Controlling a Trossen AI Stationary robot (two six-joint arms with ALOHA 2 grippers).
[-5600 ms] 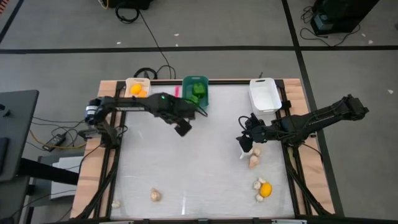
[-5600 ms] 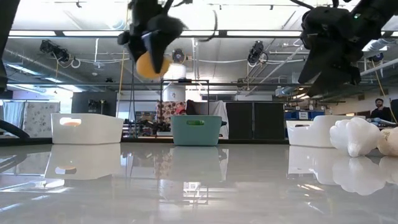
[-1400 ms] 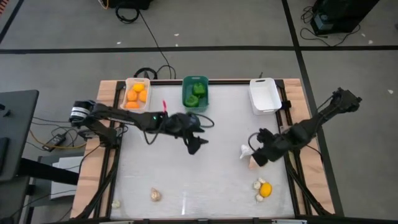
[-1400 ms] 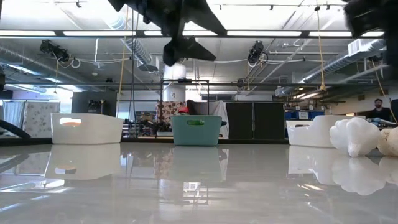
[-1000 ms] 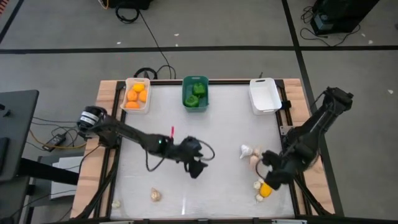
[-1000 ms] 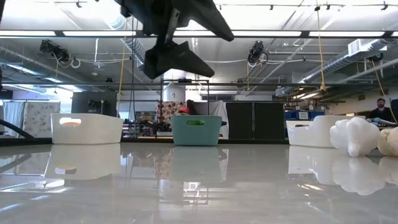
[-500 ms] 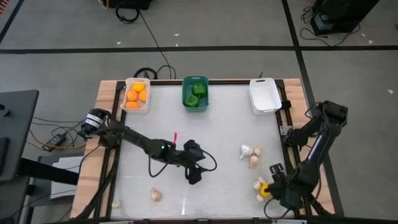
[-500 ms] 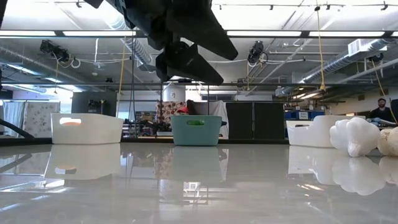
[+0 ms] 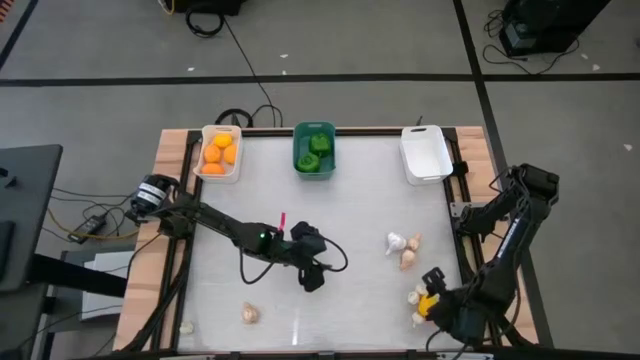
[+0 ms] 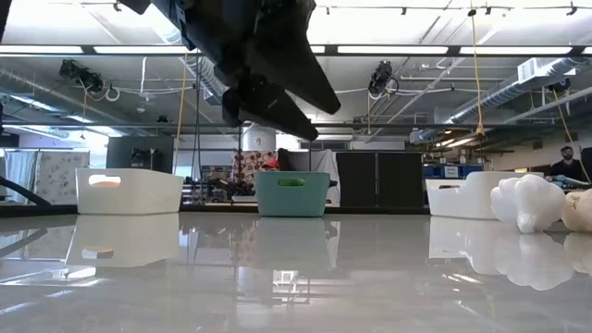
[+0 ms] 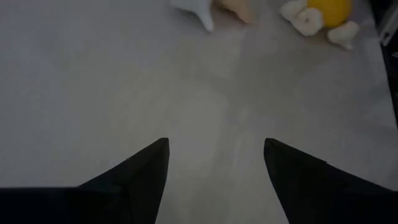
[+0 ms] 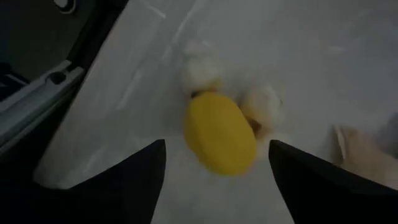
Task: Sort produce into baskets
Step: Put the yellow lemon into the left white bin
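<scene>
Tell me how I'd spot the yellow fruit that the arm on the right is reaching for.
Start at the white table and go to its near right corner, where the right gripper, fingers open, hovers. Under it sits the yellow fruit, wedged among small pale garlic bulbs. It is the only brightly coloured item there; the orange fruits sit in the far left basket.
</scene>
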